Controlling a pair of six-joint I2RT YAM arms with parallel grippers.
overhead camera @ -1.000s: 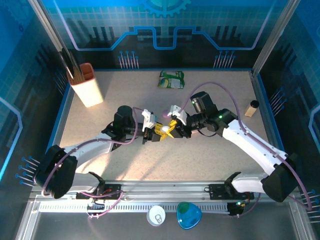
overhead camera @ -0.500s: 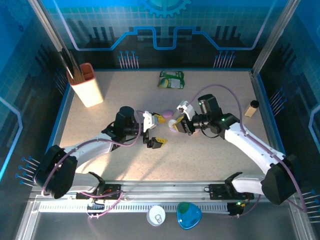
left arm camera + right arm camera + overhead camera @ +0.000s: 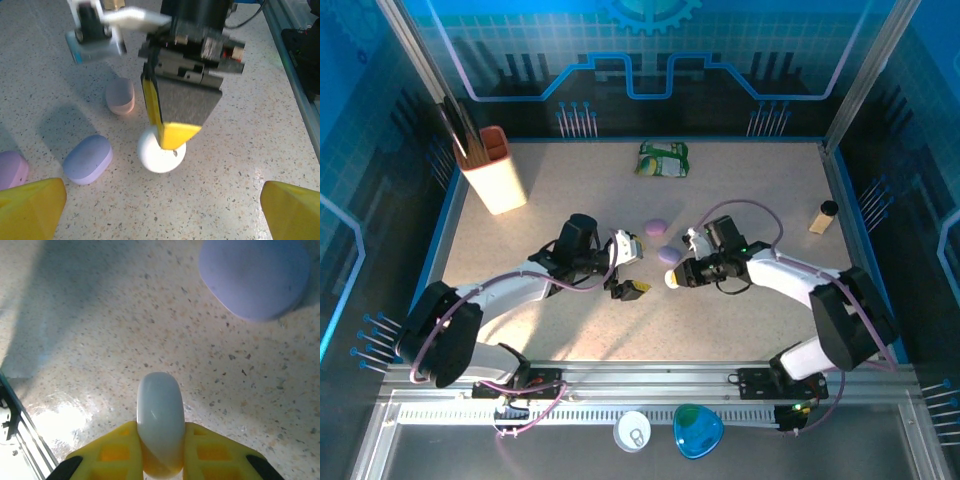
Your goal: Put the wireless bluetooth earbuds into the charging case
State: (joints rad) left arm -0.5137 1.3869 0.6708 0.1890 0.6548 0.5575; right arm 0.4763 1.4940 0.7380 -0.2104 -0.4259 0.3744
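Two grippers met near the middle of the table (image 3: 750, 190) in the overhead view. The right gripper (image 3: 678, 278) was clamped on the white charging case, held low at the surface, though we could not tell whether it touched. The left gripper (image 3: 636, 268) stood spread wide and empty just beside it. We judged that, at such close quarters, one arm's reach could jar the other and knock the case loose, or sweep away the lilac charging case lying near. From the left wrist, the white case sat at the very tip of the right fingers, with a pinkish charging case behind it. We thought so shallow a hold on a smooth, rounded thing could let it twist or squirt out. From the right wrist, the yellow pads (image 3: 112, 450) pinched only its lower part and most of it stood free. Any push might, in our view, tip it off line or send it rolling.
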